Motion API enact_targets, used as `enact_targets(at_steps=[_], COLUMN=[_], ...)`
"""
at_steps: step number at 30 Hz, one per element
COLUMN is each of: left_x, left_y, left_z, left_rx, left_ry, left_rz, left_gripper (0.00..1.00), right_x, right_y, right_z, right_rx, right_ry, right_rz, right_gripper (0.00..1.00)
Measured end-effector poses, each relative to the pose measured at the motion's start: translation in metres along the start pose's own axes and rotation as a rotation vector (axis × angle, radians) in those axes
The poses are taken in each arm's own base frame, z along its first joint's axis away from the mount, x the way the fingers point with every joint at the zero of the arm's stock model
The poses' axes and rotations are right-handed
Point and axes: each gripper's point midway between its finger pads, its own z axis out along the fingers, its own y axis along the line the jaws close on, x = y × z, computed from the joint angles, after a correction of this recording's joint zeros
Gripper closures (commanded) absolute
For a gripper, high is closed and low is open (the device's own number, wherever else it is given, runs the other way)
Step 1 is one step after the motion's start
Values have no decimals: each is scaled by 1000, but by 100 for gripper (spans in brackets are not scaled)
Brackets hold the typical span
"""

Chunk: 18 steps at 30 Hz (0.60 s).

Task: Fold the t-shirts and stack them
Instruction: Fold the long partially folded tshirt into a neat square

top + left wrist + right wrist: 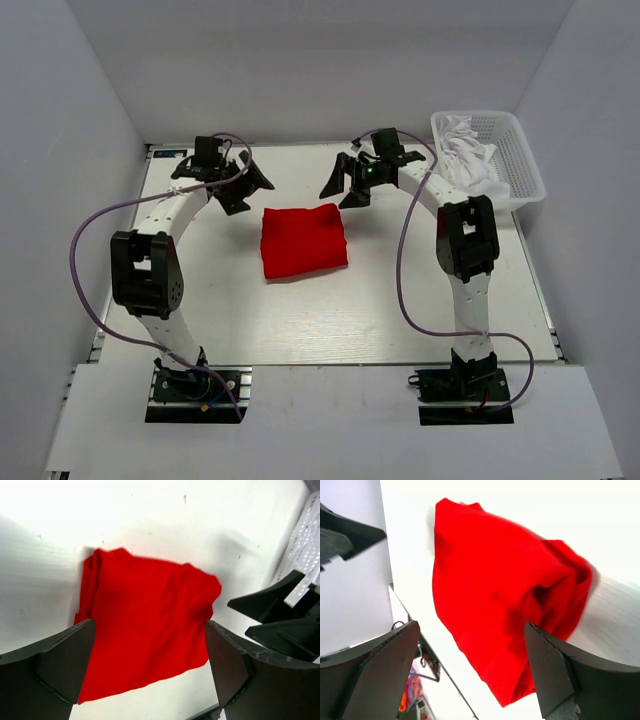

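Observation:
A folded red t-shirt (pixel 303 242) lies flat in the middle of the white table. It also shows in the left wrist view (pixel 150 630) and in the right wrist view (pixel 500 615). My left gripper (pixel 243 190) hangs open and empty above the table, just beyond the shirt's far left corner. My right gripper (pixel 345 187) hangs open and empty just beyond the shirt's far right corner. White t-shirts (pixel 468 150) lie bunched in a white basket (pixel 520 160) at the far right.
The basket stands at the table's far right corner, close behind the right arm's elbow. Grey walls close in the table at the back and both sides. Purple cables loop from both arms.

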Motion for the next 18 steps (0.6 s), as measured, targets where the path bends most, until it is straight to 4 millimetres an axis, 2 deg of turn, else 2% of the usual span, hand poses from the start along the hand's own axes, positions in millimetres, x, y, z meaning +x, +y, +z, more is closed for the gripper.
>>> enact_targets(at_steps=[3,6,10,13,15,18], left_x=[-12,-12,7,24,31,43], left_y=[-6,-10,-12,-11,-11,-19], left_z=[-5,-9,-12,-10,-7,-4], left_rx=[3,13,63,89,102,151], left_ry=[-35,-47,-24,14,31,59], left_rz=[14,32,51,53,53,56], left_gripper=[0,0,0,0,0,0], right_x=[-5,-2,25,43,51,67], right_y=[1,4,17,35,49,64], right_z=[-6,-15,-37,-48,-48,-34], right_rx=[15,36,30,-4,-38,-101], right_ry=[-20,-38,-39,-33,-21,13], right_rz=[-23,-39,-51,-80,-108,-141], right_gripper=[10,10,10,10,10,10])
